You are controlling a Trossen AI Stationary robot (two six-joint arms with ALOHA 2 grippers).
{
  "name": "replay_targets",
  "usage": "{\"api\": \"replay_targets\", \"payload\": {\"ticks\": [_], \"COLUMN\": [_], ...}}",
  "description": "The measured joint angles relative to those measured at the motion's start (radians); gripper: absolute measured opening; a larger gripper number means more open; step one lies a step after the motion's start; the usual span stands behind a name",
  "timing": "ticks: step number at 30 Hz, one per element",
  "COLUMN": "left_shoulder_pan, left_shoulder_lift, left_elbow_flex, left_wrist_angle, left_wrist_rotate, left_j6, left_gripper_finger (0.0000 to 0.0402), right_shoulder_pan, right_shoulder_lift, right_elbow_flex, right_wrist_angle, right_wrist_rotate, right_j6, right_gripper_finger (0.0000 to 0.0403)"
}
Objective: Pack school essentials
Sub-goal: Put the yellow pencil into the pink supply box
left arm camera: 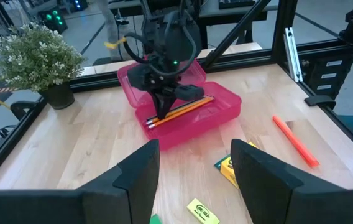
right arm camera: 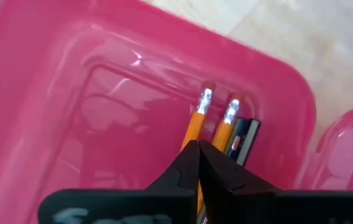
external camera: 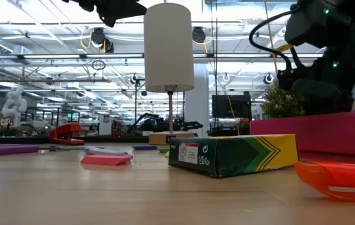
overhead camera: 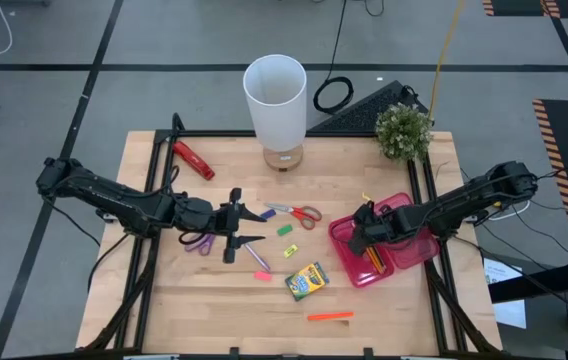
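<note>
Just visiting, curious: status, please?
Right gripper shut over pencils in pink case. Left gripper open above table. Crayon box not packed.

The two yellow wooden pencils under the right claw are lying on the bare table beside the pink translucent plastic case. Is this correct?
Not quite. The two yellow wooden pencils lie inside the pink translucent plastic case, not on the bare table; the right claw is shut over them. The right wrist view shows it.

Robotics lab: idle robot arms (external camera: 14,103) behind.
</note>
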Motion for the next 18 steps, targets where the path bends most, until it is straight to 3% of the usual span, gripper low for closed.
{"api": "replay_targets", "payload": {"ticks": [18], "left_shoulder_pan": [0.000], "left_shoulder_lift": [0.000], "left_elbow_flex": [0.000], "left_wrist_angle": [0.000], "left_wrist_rotate": [0.000], "left_j6": [0.001], "left_gripper_finger": [0.0202], "right_shoulder_pan": [-0.005], "right_shoulder_lift": [0.004], "right_elbow_flex": [0.017], "right_wrist_angle": [-0.034], "right_wrist_rotate": [-0.061], "right_j6": [-0.017], "right_gripper_finger": [0.0000]}}
